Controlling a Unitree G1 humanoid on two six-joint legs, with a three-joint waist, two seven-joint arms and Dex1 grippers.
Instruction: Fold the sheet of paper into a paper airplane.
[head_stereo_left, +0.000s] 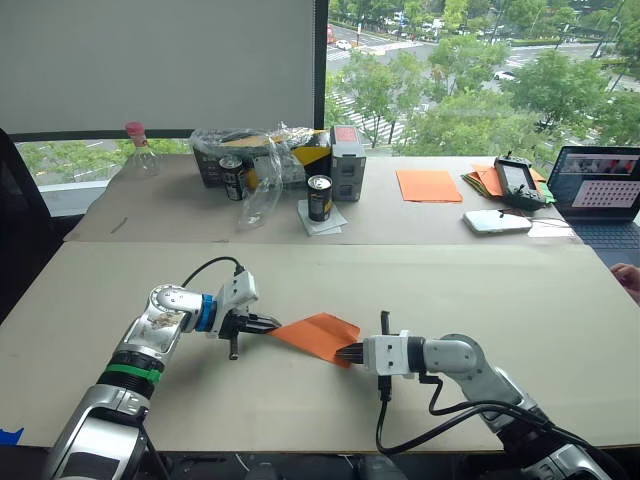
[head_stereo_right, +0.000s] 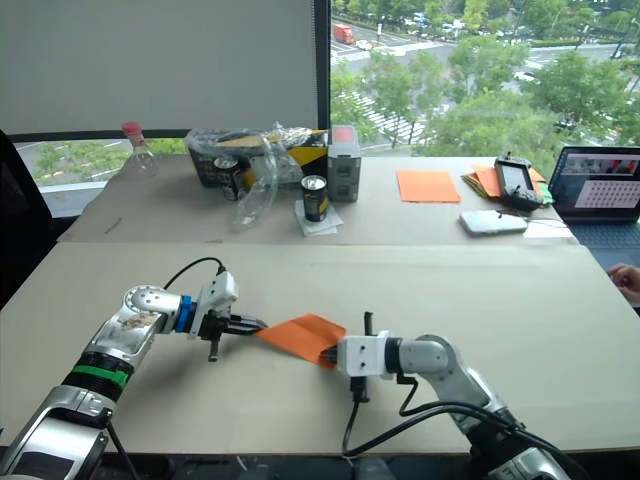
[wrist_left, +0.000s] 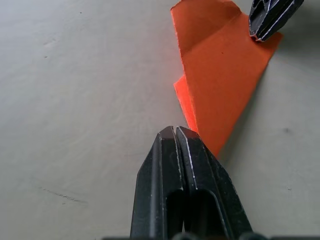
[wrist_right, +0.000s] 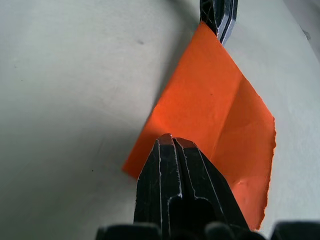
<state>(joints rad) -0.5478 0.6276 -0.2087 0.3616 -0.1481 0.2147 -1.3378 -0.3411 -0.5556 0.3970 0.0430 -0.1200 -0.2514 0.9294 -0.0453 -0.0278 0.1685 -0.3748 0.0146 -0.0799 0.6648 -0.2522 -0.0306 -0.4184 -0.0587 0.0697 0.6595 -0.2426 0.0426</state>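
Left hand (head_stereo_left: 272, 324) sits low over the table (head_stereo_left: 500, 290), its two black fingers pressed together on the pointed left tip of the sheet of paper (head_stereo_left: 318, 333). That orange sheet, already folded in layers, spans between both hands. Right hand (head_stereo_left: 345, 353) has its fingers clamped together on the paper's right edge

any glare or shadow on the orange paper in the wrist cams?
Left wrist view: the sheet of paper is evenly lit, with a soft shadow on the table along one edge. Right wrist view: a brighter patch near the right gripper; soft shadow on the table beside it.
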